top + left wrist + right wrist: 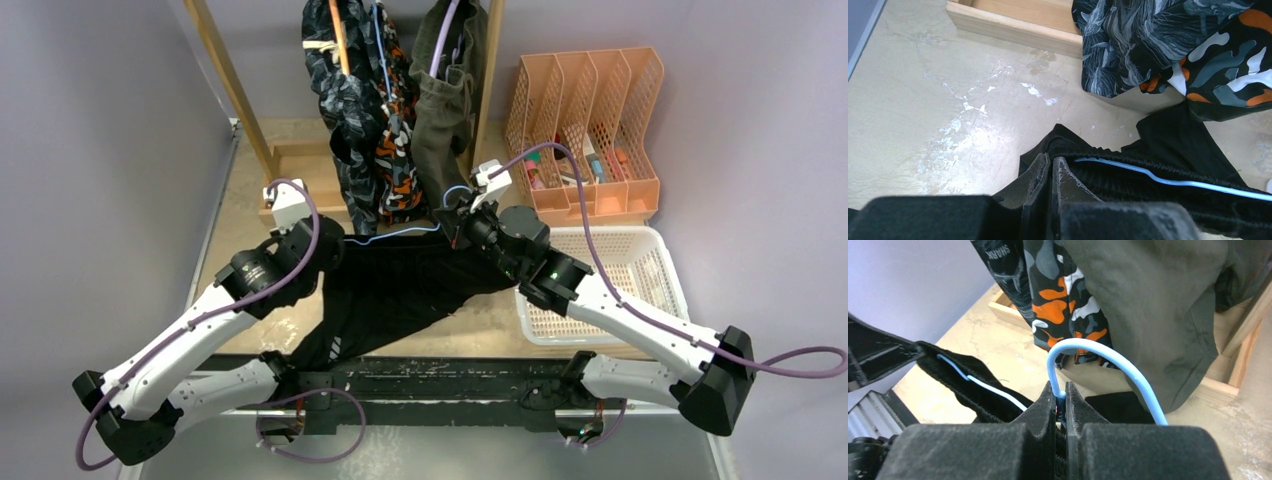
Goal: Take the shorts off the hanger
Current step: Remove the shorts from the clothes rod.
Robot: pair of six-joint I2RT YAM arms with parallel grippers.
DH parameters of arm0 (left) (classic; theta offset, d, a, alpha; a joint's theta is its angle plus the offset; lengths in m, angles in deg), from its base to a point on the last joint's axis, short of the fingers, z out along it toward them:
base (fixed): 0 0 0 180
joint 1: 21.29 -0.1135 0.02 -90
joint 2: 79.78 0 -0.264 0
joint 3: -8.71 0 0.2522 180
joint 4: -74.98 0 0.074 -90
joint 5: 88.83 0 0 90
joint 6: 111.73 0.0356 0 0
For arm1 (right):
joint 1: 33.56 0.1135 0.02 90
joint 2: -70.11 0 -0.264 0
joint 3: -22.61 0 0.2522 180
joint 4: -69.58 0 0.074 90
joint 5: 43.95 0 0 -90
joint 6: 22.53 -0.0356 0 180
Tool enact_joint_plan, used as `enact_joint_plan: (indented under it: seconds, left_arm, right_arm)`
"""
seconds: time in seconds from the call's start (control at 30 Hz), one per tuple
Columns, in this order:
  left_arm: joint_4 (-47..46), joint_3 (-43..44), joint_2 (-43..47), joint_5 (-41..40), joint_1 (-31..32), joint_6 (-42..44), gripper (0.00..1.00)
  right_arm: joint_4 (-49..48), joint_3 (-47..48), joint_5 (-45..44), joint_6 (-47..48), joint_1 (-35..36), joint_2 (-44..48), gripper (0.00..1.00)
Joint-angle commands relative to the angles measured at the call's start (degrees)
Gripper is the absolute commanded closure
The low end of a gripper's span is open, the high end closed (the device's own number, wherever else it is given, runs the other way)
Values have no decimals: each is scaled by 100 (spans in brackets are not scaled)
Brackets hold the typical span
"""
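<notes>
Well, around the black shorts [400, 295] we count three more pairs hanging from a wooden rack [225, 75] at 12 o'clock on the bench [245, 205]: navy printed shorts [345, 110], camo shorts [397, 150] in orange, black and white, and olive shorts [440, 115]. Their hems hang just beyond the black pair and crowd the space at its 12 o'clock side. The rack has two slanted posts and a shallow box base. At 2 o'clock stands an orange perforated file organiser [585, 110] with four slots holding small items. At 3 o'clock sits one white lattice basket [650, 262], partly covered by the right arm.

The black shorts are held up over mid-bench, soft, with a ribbed elastic waistband, stretched between the two arms. A thin light-blue hanger [400, 233] runs along that waistband, its hook curving up at the 3 o'clock end.

The left end effector [1050, 165] is closed on the waistband at the 9 o'clock end, with black fabric bunched around its fingers. The right end effector [1060, 396] is clamped on the base of the hanger's hook, with the olive and camo pairs hanging just past it. The bench top is pale, stone-like and scuffed with white marks.
</notes>
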Motion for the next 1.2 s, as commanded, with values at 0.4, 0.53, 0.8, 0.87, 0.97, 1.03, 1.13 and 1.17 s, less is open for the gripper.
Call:
enact_joint_plan:
  seconds: [0.4, 0.53, 0.8, 0.87, 0.97, 1.03, 1.13, 1.17]
  left_arm:
    - [260, 346, 23, -879, -712, 157, 100]
    - [-382, 627, -56, -399, -786, 288, 100]
    - [-400, 573, -264, -543, -792, 482, 100]
    - [-459, 498, -287, -622, -799, 474, 100]
    - [-577, 477, -256, -745, -808, 566, 100]
    - [-594, 529, -310, -753, -912, 727, 100]
    - [-547, 503, -544, -689, -1151, 893, 100]
    - [-606, 412, -621, -611, -1232, 890, 100]
  right_arm:
    - [-362, -21, 199, -60, -337, 545, 100]
    - [-515, -209, 381, 178, -337, 685, 100]
    - [-1118, -635, 925, 526, -337, 948, 100]
    - [-1202, -674, 1293, 610, -337, 919, 100]
    - [-1169, -684, 1325, 724, -337, 860, 100]
    - [-1129, -708, 1099, 754, -337, 870, 100]
    - [-1295, -905, 632, 807, -337, 921, 100]
    - [-1296, -941, 428, 810, -337, 927, 100]
